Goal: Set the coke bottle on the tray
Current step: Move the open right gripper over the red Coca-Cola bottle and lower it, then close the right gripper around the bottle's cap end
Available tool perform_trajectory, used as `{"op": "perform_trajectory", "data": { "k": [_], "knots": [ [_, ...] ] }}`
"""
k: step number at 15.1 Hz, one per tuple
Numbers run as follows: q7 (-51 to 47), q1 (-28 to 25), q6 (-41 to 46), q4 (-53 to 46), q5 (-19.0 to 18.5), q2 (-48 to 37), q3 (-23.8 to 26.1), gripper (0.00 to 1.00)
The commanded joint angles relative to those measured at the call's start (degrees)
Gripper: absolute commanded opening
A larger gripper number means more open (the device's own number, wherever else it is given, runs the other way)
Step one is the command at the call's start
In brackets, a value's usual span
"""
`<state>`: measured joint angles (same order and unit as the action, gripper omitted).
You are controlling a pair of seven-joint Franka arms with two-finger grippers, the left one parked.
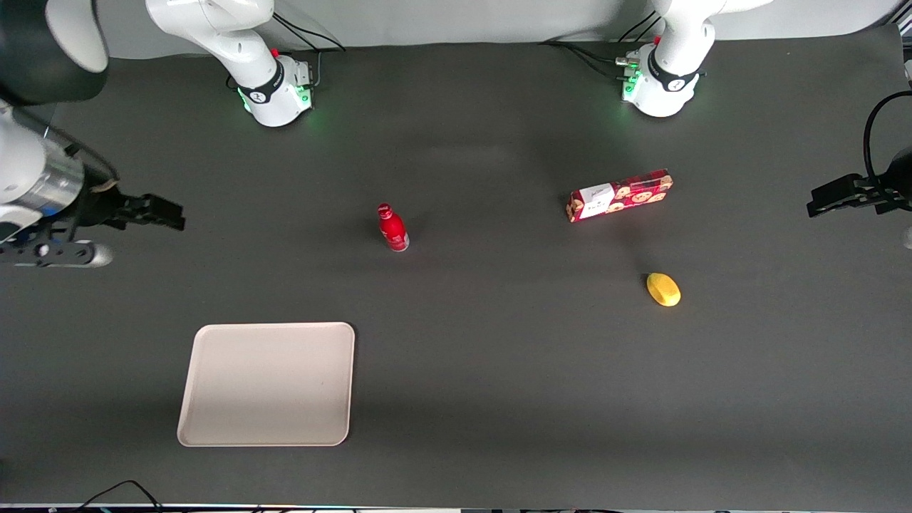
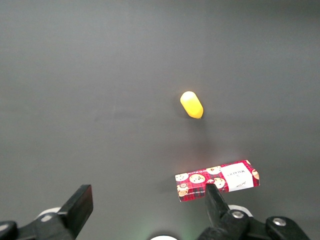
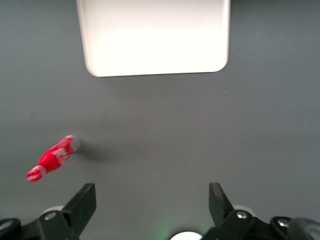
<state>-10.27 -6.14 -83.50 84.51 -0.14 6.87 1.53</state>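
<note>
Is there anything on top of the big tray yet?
No. The tray is bare: only its beige surface shows. The coke bottle stands upright on the table, farther from the front camera. The gripper hangs open above the table, holding nothing.

The coke bottle (image 1: 392, 228) stands upright on the table (image 1: 499, 370), farther from the front camera than the tray (image 1: 267, 383). The open gripper (image 1: 153, 212) hovers toward the working arm's end; cookie box (image 1: 620, 195) and lemon (image 1: 663, 289) lie toward the parked arm's.

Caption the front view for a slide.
Open gripper hovers at the working arm's end; coke bottle upright, off the tray.
</note>
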Motion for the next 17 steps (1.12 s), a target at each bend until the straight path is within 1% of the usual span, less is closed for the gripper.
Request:
{"op": "perform_trajectory", "data": {
  "k": [1,2,4,6,8,9,11,13,17],
  "knots": [
    [-11.93,-0.01,3.08,-0.04,3.72,-2.65,9.60,1.00],
    [-16.41,-0.36,2.65,-0.13,4.70,-2.22,12.16,1.00],
    [-23.89,-0.63,0.72,0.39,4.71,-0.81,18.04,1.00],
    [-29.08,-0.54,-4.53,5.20,4.45,-0.45,22.45,1.00],
    [-33.74,-0.80,-11.91,12.58,4.01,-0.98,25.35,1.00],
    [-35.94,-0.89,-15.69,16.18,3.57,-0.98,26.50,1.00],
    [-38.76,-0.89,-23.33,24.09,0.77,-1.51,28.87,1.00],
    [-42.01,-1.07,-30.45,30.16,-1.17,-1.51,29.93,1.00],
    [-45.10,-0.98,-40.40,36.42,-5.12,-0.20,30.55,1.00]
  ]
}}
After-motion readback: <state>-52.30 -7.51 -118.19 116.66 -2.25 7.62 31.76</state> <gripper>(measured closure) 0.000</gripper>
